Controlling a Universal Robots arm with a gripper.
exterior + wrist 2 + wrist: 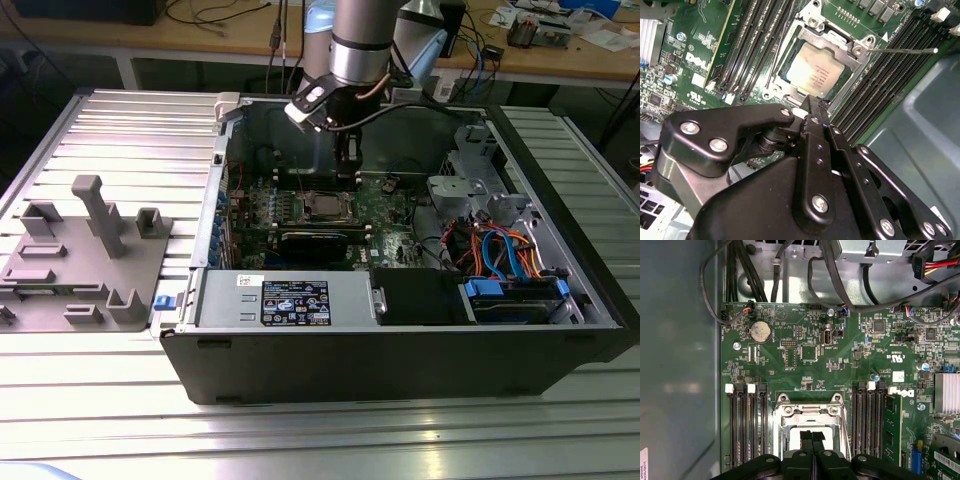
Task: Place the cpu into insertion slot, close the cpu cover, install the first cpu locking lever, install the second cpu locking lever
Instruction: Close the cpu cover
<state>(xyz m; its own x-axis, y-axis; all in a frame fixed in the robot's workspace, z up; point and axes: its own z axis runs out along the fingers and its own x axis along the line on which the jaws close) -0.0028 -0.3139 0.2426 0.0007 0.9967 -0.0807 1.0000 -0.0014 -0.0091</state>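
The gripper (813,109) looms nearest in both wrist views, jaws clenched on nothing, tips over the insertion slot (810,411); in the first wrist view they hide most of the socket's centre. The second wrist view shows the cpu (816,75) seated there, framed by the cpu cover (854,64); a thin lever (902,50) stands up, not latched.

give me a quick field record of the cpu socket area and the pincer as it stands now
cpu: seated in the insertion slot, metal top showing
cpu cover: lying flat around the cpu's edges
lever: thin rod standing up from a socket corner
pincer: shut, holding nothing, tip at the socket's edge
computer case: open, lying on a slatted table
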